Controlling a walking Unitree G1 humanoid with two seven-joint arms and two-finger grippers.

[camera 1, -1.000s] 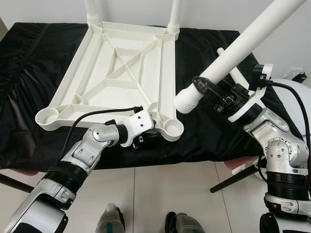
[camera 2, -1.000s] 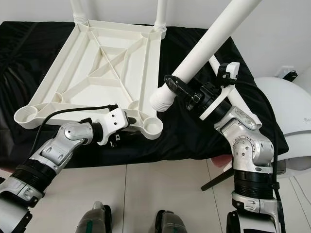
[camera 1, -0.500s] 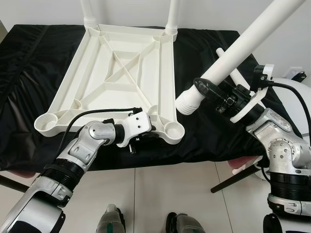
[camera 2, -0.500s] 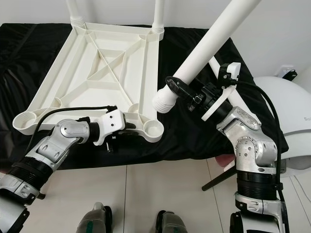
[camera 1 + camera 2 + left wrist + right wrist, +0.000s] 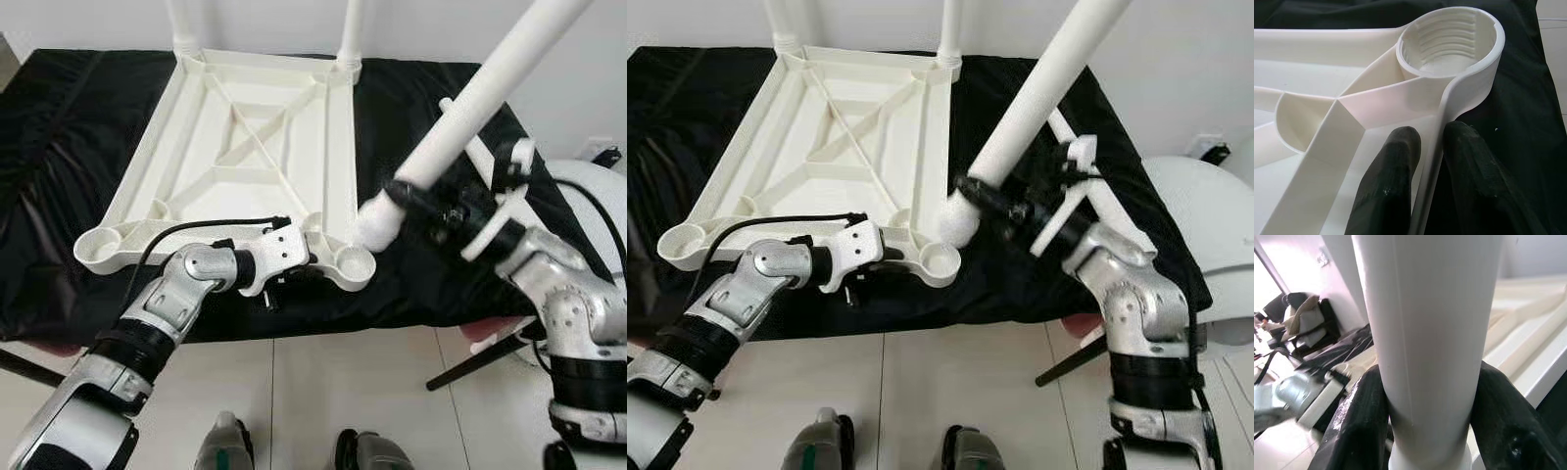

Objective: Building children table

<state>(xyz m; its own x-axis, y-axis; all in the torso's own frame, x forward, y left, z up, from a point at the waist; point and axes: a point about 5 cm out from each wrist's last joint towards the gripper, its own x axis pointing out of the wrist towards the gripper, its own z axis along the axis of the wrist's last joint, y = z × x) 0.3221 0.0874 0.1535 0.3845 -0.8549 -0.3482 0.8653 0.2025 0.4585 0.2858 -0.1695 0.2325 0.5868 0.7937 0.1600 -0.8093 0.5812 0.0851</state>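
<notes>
Table leg (image 5: 460, 122) pinched by right gripper (image 5: 431, 211), threaded end at one o'clock of socket (image 5: 350, 262). Rim (image 5: 1432, 147) clamped by left gripper (image 5: 1434, 171). Cross-threading risked if leg is entered tilted.

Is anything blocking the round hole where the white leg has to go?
Nothing visible does. The white leg, held by the right gripper, has its end beside the open corner socket, while the left gripper grips the tabletop rim.

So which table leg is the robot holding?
The tilted leg gripped in the right gripper, its threaded end near the empty corner socket. The two far legs already stand screwed into the tabletop, untouched.
</notes>
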